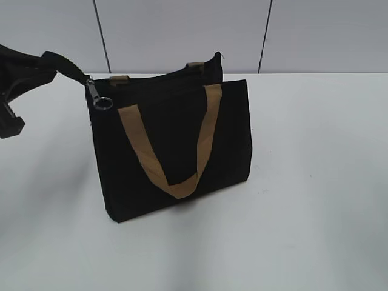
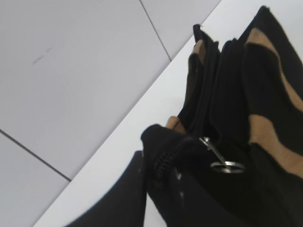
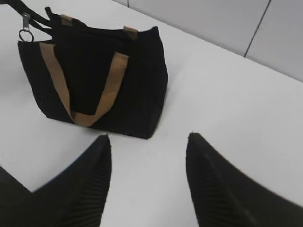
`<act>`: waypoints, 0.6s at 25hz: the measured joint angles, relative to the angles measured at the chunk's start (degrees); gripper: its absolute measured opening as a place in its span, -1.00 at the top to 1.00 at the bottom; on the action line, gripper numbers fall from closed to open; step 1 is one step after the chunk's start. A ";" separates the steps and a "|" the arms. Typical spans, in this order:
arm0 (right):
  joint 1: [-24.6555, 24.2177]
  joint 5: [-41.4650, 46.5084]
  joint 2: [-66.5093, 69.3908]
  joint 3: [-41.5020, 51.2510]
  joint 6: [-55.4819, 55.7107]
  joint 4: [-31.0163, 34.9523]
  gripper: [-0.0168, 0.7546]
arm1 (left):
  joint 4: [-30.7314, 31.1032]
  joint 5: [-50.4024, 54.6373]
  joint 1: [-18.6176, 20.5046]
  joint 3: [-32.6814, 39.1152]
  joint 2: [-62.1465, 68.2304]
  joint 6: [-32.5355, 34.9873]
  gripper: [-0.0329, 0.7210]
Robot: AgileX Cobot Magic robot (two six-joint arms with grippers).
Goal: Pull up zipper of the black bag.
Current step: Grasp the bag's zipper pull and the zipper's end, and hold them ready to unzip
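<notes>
The black bag (image 1: pixel 176 145) stands upright on the white table, one tan loop handle hanging down its near face. The zipper (image 1: pixel 163 77) runs along its top edge. Its silver pull tab with a ring (image 1: pixel 98 95) hangs at the left end and also shows in the left wrist view (image 2: pixel 221 158) and the right wrist view (image 3: pixel 24 27). My left gripper (image 1: pixel 45 62) is shut on the black fabric tail at the zipper's left end (image 2: pixel 163 158) and holds it taut, up and to the left. My right gripper (image 3: pixel 147 144) is open and empty above the table, short of the bag (image 3: pixel 94 71).
The white table (image 1: pixel 315 182) spreads to the right of and in front of the bag. A grey panelled wall (image 1: pixel 182 30) stands just behind the bag. My right gripper is outside the exterior view.
</notes>
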 joint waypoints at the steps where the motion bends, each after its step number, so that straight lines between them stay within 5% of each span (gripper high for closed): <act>1: 0.00 0.58 1.39 -1.09 -1.17 0.98 -0.08 | 0.00 0.85 0.00 0.00 -0.34 0.00 0.74; 5: 0.00 2.89 6.24 -5.61 -3.50 4.88 -0.08 | 0.06 5.53 0.00 0.00 -0.92 -1.26 0.74; 15: 0.00 4.93 14.12 -10.76 -7.63 10.37 -0.08 | 0.06 6.37 0.00 0.00 -0.99 -17.22 0.83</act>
